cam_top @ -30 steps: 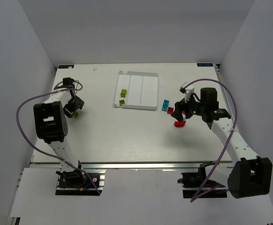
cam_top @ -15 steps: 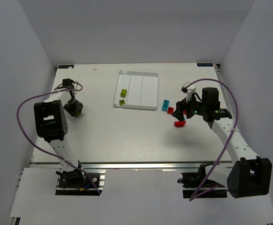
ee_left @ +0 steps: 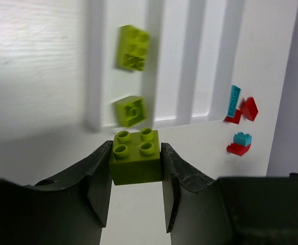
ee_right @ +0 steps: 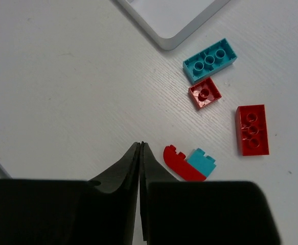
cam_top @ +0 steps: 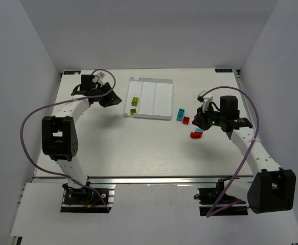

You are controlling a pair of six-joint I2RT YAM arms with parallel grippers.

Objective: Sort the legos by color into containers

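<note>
My left gripper [cam_top: 109, 97] hovers just left of the white three-compartment tray [cam_top: 161, 99], shut on a yellow-green lego [ee_left: 136, 155] held studs-up between its fingers. Two more yellow-green legos [cam_top: 135, 101] [cam_top: 133, 111] lie in the tray's left compartment, seen again in the left wrist view as legos [ee_left: 132, 47] [ee_left: 130, 110] in the tray [ee_left: 200, 61]. My right gripper [cam_top: 199, 120] is shut with nothing in it [ee_right: 140, 145]. Beside it on the table lie a cyan lego [ee_right: 210, 60], a small red one [ee_right: 205, 93], a longer red one [ee_right: 251, 129] and a red-and-cyan pair [ee_right: 189, 163].
White walls close in the table on the left, back and right. Purple cables loop from both arms. The tray's corner [ee_right: 169, 30] sits just beyond the loose red and cyan legos.
The left gripper closed on the yellow-green lego at the far left and carried it up and right to the tray's left side. The right gripper snapped shut, empty.
</note>
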